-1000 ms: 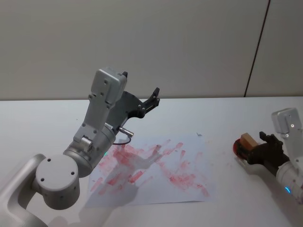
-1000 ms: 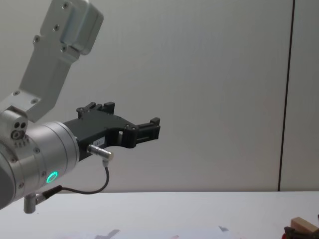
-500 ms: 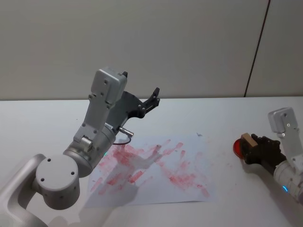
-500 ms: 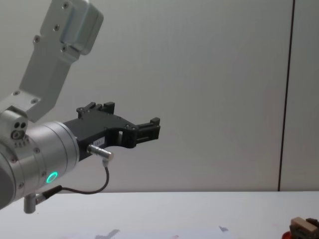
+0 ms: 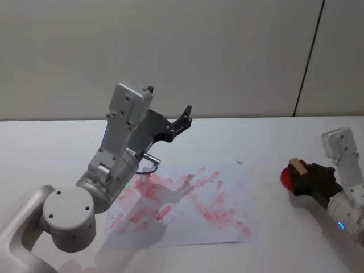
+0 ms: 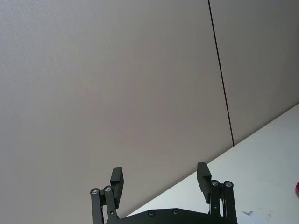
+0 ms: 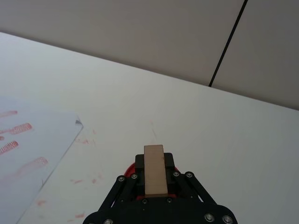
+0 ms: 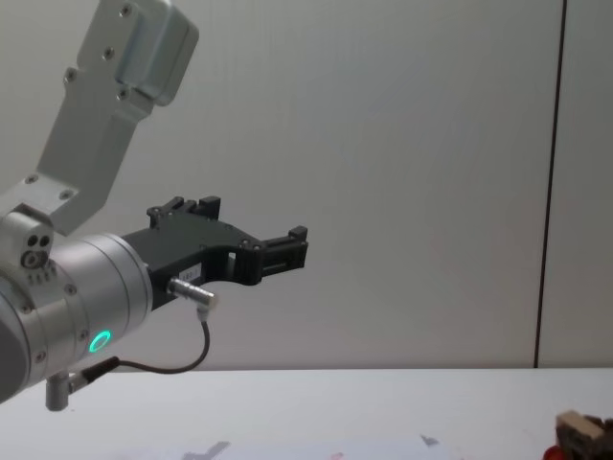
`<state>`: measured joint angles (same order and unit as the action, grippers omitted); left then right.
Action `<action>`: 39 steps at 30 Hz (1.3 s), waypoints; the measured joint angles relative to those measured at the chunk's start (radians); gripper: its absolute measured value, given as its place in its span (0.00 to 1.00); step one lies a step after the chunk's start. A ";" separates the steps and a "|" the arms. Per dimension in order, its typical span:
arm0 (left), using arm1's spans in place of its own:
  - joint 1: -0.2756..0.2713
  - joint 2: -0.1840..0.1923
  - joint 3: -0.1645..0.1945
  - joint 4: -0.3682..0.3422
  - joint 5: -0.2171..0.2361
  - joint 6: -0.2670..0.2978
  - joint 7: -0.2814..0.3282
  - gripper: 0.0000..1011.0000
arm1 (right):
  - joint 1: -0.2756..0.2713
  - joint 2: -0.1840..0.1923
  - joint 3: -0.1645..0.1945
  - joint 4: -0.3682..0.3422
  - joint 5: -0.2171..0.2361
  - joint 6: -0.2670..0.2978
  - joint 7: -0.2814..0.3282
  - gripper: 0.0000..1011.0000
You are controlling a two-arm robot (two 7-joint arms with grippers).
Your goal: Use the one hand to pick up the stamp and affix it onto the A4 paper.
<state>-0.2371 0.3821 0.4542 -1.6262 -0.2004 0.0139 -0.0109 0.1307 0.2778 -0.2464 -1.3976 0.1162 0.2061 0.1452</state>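
The stamp (image 5: 297,167) is a small tan wooden block, and my right gripper (image 5: 302,174) is shut on it at the table's right side. In the right wrist view the stamp (image 7: 154,170) stands between the black fingers, just over a flat red round piece (image 7: 130,168). The chest view catches the stamp (image 8: 575,425) at its lower right corner. The A4 paper (image 5: 187,206), smeared with red marks, lies mid-table to the left of the stamp, with its corner (image 7: 28,154) in the right wrist view. My left gripper (image 5: 183,116) hangs open, raised high above the paper's far edge.
The red round piece (image 5: 286,176) lies on the white table (image 5: 273,142) right of the paper. The left arm's grey links (image 5: 122,136) rise over the paper's left part. A plain wall (image 5: 227,51) stands behind the table.
My right wrist has tilted and shifted slightly, and its fingers have closed on the stamp over the red piece. The left arm has not moved.
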 joint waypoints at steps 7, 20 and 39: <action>0.000 0.000 0.000 0.000 0.000 0.000 0.000 0.99 | 0.004 -0.006 0.000 -0.021 0.029 -0.035 0.018 0.22; 0.000 0.000 0.000 0.000 0.000 0.000 0.000 0.99 | 0.017 -0.039 -0.022 -0.092 0.107 -0.058 0.102 0.22; 0.000 0.000 0.000 0.000 0.000 0.000 0.000 0.99 | 0.000 -0.044 -0.068 -0.092 0.048 0.043 0.198 0.22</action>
<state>-0.2371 0.3821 0.4542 -1.6262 -0.2004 0.0139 -0.0109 0.1310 0.2342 -0.3147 -1.4901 0.1640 0.2490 0.3434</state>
